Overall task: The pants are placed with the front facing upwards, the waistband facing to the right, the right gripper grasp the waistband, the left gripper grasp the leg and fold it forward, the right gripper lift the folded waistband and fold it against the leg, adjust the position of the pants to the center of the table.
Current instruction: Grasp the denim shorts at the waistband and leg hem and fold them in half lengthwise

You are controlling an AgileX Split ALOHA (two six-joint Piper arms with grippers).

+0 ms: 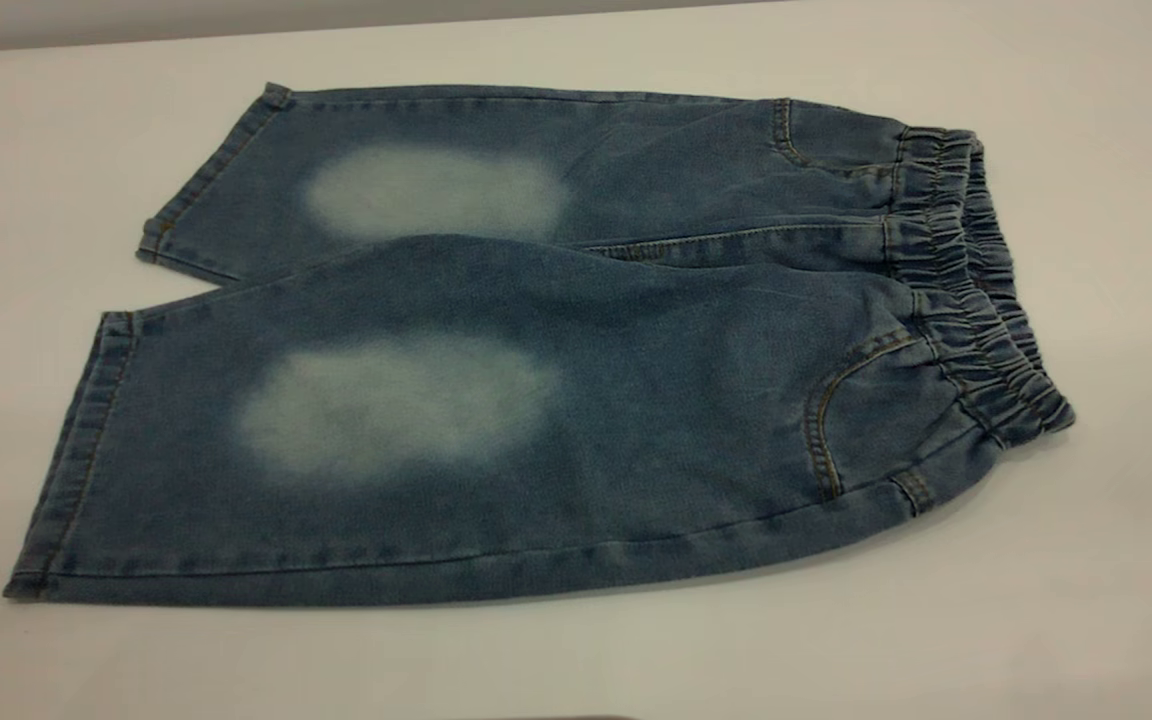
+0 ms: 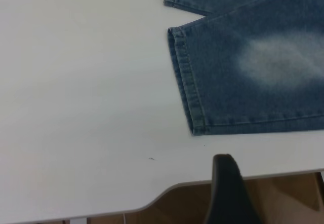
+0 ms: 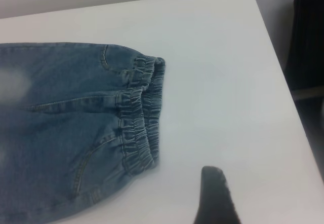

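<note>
The pants lie flat and unfolded on the table, front up, with pale oval patches on both legs. The waistband points right and the leg hems point left. Neither gripper appears in the exterior view. A black part of my left gripper shows in the left wrist view, above the table's near edge and apart from the near leg's hem. The right wrist view has a black part of my right gripper over bare table, a short way from the waistband. Neither touches the pants.
The table edge with a rounded corner runs close to my left gripper, with brown floor beyond it. A dark object stands past the table's right edge. White tabletop surrounds the pants on all sides.
</note>
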